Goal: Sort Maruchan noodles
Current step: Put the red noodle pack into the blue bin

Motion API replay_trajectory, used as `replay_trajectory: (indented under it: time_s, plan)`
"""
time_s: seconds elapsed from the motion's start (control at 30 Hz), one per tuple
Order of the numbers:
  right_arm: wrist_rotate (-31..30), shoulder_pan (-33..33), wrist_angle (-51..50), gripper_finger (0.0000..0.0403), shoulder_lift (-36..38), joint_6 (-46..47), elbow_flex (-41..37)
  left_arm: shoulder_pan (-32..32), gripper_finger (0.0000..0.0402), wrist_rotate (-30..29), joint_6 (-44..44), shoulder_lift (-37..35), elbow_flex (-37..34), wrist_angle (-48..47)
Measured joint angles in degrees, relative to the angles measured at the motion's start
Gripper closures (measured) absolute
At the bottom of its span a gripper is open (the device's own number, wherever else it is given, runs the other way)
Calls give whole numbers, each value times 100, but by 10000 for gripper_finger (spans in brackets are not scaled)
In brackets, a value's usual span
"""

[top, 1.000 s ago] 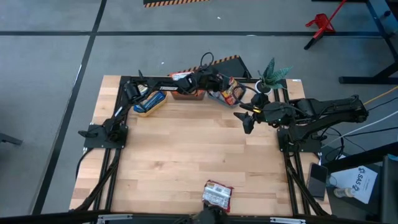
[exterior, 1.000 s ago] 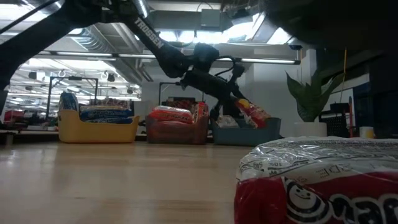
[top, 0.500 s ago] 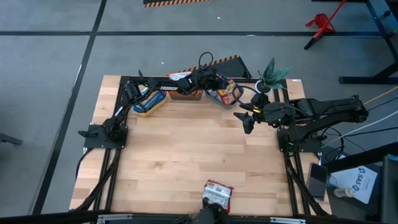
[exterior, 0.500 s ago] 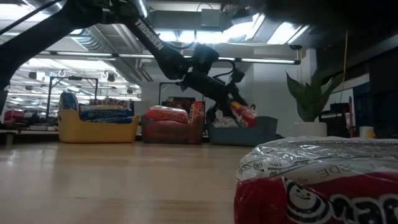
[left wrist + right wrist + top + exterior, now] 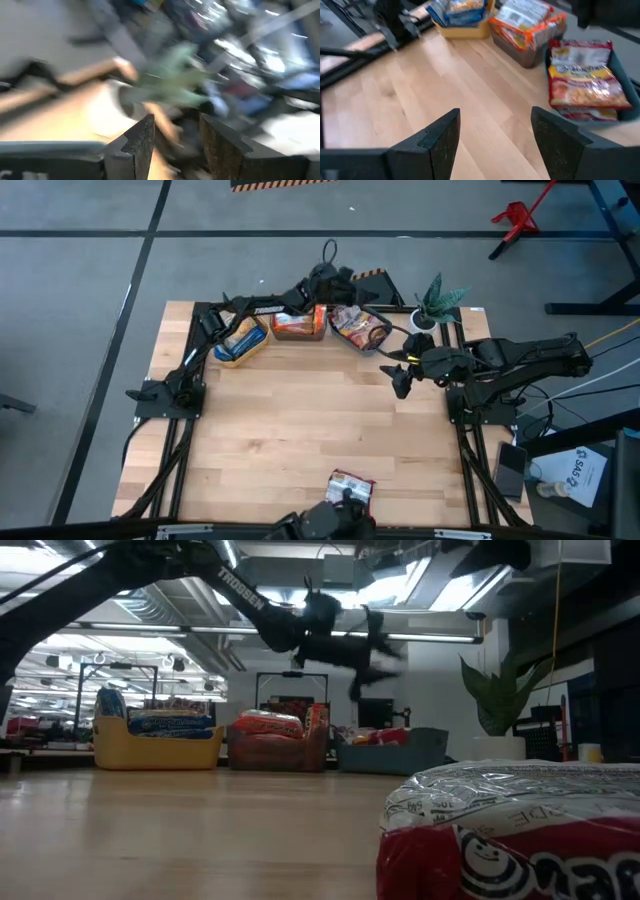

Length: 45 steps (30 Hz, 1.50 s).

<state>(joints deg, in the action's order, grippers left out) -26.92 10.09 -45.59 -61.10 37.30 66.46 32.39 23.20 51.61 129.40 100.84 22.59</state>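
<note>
I see the Maruchan noodles spread over four spots. A red-and-silver plastic ramen packet (image 5: 350, 492) lies flat and alone at the near edge of the light wooden worktop (image 5: 300, 420), well apart from the rest; in the low view it fills the foreground (image 5: 510, 830). The other packets sit in three bins lined up along the far edge. Blue-and-white packets (image 5: 243, 337) are in the yellow plastic bin (image 5: 158, 745) on the left, orange-and-yellow ones (image 5: 298, 323) in the brown middle bin (image 5: 522, 52), and red-and-silver ones (image 5: 585, 80) lie stacked in the teal bin (image 5: 395, 752) on the right.

My left gripper (image 5: 335, 277) is raised above and behind the middle and teal bins, clear of the packets; in the low view it hangs high over them (image 5: 365, 650). Its wrist view is smeared, but I can make out a gap between its fingers (image 5: 142, 142) with nothing in it.

My right gripper (image 5: 397, 375) hovers over bare worktop just in front of the teal bin, its fingers (image 5: 437, 140) spread wide and empty.

A small green potted plant (image 5: 438, 300) stands at the far right corner.
</note>
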Motion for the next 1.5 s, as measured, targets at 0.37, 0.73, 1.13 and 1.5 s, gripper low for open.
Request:
replay_trajectory:
  time_s: [0.37, 0.73, 1.13, 1.5]
  plan:
    - [458, 445, -1291, 171, 3, 1196, -196, -542, 261, 3888, 1205, -1027, 720, -578]
    - [636, 2232, 904, 171, -125, 3021, -1806, -3292, 261, 699, -1663, -3371, 251, -5615]
    - [705, 3480, 3406, 171, -2282, 3485, -1933, -6201, 261, -3876, 1127, -4600, -2527, -5300]
    - [118, 4023, 3356, 171, -3546, 6088, -1028, -6487, 247, -4509, 2836, -3880, -5392, -628]
